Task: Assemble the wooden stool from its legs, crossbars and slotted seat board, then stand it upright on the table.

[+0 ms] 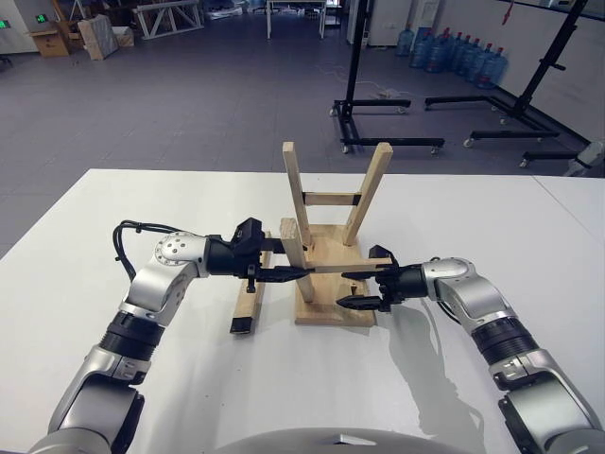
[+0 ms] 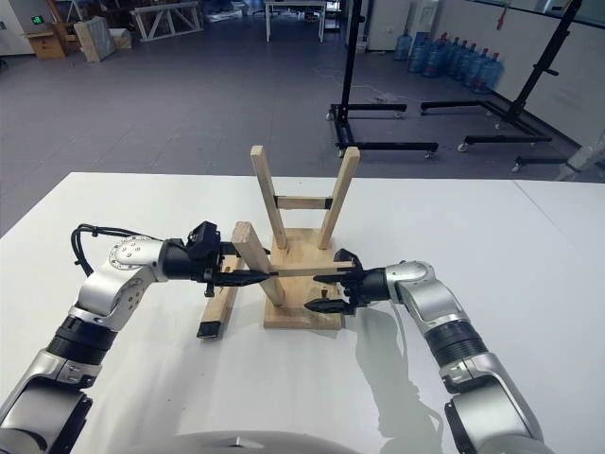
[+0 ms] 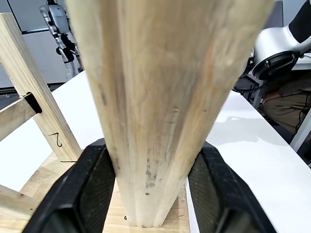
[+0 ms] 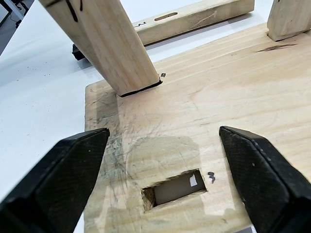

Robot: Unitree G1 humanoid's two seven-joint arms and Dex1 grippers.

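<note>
Two far legs (image 1: pixel 296 184): upright in the seat board (image 1: pixel 333 310), which lies flat on the surface (image 1: pixel 284 397), with a crossbar (image 1: pixel 331 199) joining them.
Third leg (image 3: pixel 160 97): upright at the board's near-left corner, with the left tool (image 1: pixel 293 275) clamped on it about halfway up.
Empty slot (image 4: pixel 173 193): near-right corner, just below the right tool (image 4: pixel 165 170) — spread wide, holding nothing.
Loose leg (image 1: pixel 250 301): lying just left of the board, its long axis pointing away from us — we judge the left arm nearer.

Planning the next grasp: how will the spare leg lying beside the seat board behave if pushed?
The spare leg looks like solid wood, so probably stiff. Its flat faces suggest sliding, not rolling. Slim, so likely light.
</note>
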